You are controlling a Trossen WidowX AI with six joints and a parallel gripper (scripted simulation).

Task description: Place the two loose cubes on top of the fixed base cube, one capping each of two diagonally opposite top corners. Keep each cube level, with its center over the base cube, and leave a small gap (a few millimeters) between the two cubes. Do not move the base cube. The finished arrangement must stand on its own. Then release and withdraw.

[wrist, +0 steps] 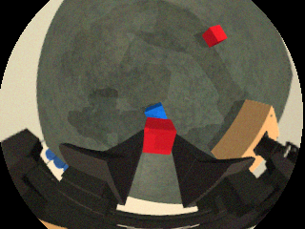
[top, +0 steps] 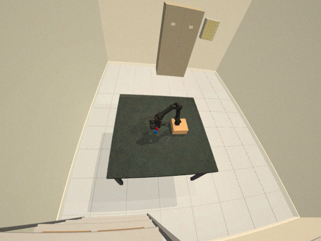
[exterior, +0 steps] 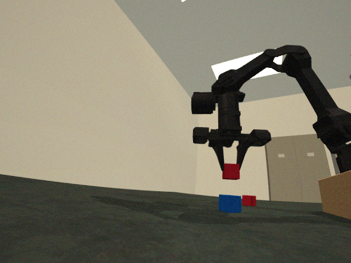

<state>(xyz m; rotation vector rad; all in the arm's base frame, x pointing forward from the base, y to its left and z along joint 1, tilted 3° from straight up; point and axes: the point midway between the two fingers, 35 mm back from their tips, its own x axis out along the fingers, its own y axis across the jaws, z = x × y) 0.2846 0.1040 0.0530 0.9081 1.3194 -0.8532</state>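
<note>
My gripper (exterior: 231, 167) (wrist: 158, 134) (top: 156, 127) points straight down and is shut on a red cube (exterior: 231, 171) (wrist: 159, 134) (top: 157, 128). It holds the cube level in the air, above the blue base cube (exterior: 230, 203) (wrist: 155, 111) (top: 155, 131), with a clear gap between them. In the wrist view the blue cube shows just past the held cube's far edge. A second red cube (exterior: 249, 200) (wrist: 215, 34) lies on the dark green table (top: 155, 160) (exterior: 113, 226) (wrist: 114, 45), a little beyond and to the side of the blue cube.
The arm stands on a tan wooden pedestal (top: 179, 126) (exterior: 335, 195) (wrist: 248, 130) close to the right of the cubes. A tall cabinet (top: 178, 38) stands against the back wall, off the table.
</note>
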